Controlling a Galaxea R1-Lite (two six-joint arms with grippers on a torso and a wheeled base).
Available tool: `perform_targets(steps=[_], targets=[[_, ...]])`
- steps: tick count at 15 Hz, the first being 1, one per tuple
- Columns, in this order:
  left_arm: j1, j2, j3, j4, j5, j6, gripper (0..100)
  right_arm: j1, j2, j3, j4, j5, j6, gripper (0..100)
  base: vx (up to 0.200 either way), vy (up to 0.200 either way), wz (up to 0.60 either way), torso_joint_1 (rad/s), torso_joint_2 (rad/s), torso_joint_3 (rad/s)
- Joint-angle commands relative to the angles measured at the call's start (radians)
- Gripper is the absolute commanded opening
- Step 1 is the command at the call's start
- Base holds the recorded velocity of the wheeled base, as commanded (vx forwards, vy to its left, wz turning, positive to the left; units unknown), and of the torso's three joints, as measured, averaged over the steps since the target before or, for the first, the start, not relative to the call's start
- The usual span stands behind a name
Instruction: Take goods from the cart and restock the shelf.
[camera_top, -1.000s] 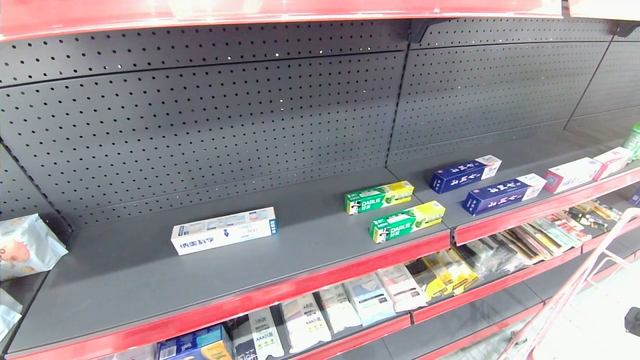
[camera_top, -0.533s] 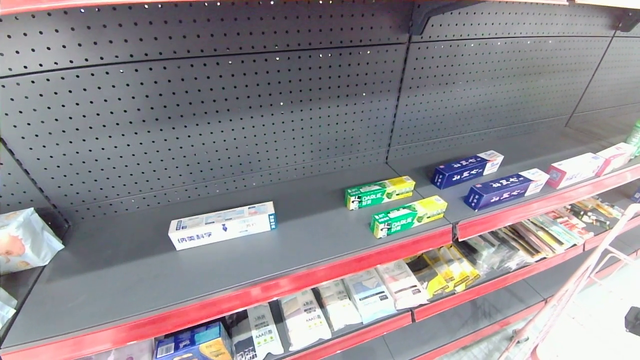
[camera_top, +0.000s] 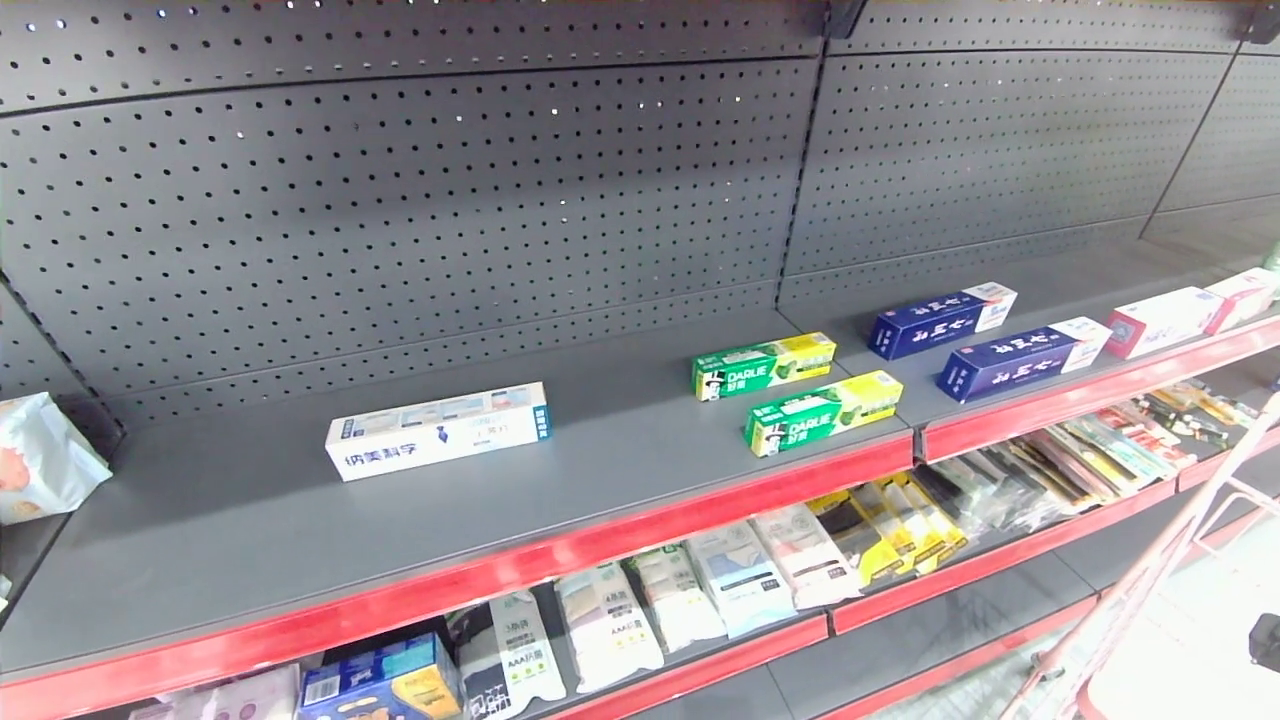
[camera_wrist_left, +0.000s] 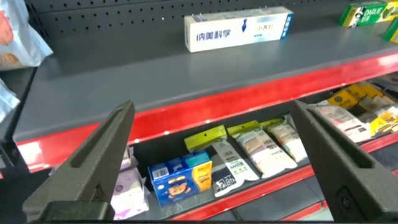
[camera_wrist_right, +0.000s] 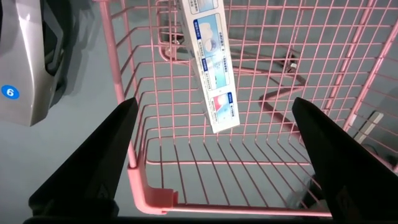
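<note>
The grey shelf board (camera_top: 250, 520) carries a white toothpaste box (camera_top: 437, 431), two green boxes (camera_top: 763, 366) and two blue boxes (camera_top: 942, 320). In the left wrist view my left gripper (camera_wrist_left: 212, 107) hangs open and empty in front of the shelf's red front edge (camera_wrist_left: 186, 112), below the white box (camera_wrist_left: 238, 30). My right gripper (camera_wrist_right: 214, 102) is open above the pink wire cart (camera_wrist_right: 155, 198). A long white box (camera_wrist_right: 211, 62) lies inside the cart beneath it, not held. The cart's frame (camera_top: 1150, 590) shows at the lower right of the head view.
White-and-red boxes (camera_top: 1165, 320) sit at the shelf's far right and a bagged item (camera_top: 45, 460) at its far left. The lower shelf holds packets (camera_top: 700, 590) and a blue box (camera_wrist_left: 180, 180). A perforated back panel (camera_top: 450, 200) stands behind. A grey machine (camera_wrist_right: 25, 62) stands beside the cart.
The head camera has tilted downward, so the whole shelf sits higher in the picture and the red upper shelf has left it. The boxes have not moved.
</note>
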Motion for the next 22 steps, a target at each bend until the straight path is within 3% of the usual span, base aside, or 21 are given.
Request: perform_targets(steps=[1,22], targets=[[0.0,0.001,-0.001,0.0,0.0,0.0,100,0.0,0.001,0.0,-0.001,0.0,0.002,100,0.0,0.0,0.0,-0.144,0.34,0.178],[0.0,0.001,-0.001,0.0,0.0,0.0,100,0.0,0.004,-0.025,0.002,0.002,0.014,100,0.0,0.0,0.0,-0.179,0.41,0.225]])
